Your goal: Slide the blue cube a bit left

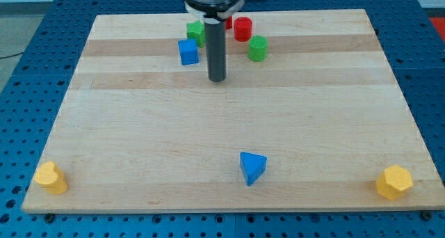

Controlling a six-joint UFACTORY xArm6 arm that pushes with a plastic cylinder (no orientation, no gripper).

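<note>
The blue cube (188,51) sits near the view's top, left of centre on the wooden board (139,147). My tip (217,78) is just to the right of it and a little lower in the view, not touching it. A green block (196,32) stands just above the blue cube, partly hidden by the rod.
A red cylinder (242,28) and a green cylinder (258,48) stand right of the rod at the top. A blue triangular block (252,168) lies near the bottom centre. A yellow block (51,177) sits at the bottom left corner and a yellow hexagonal block (394,181) at the bottom right.
</note>
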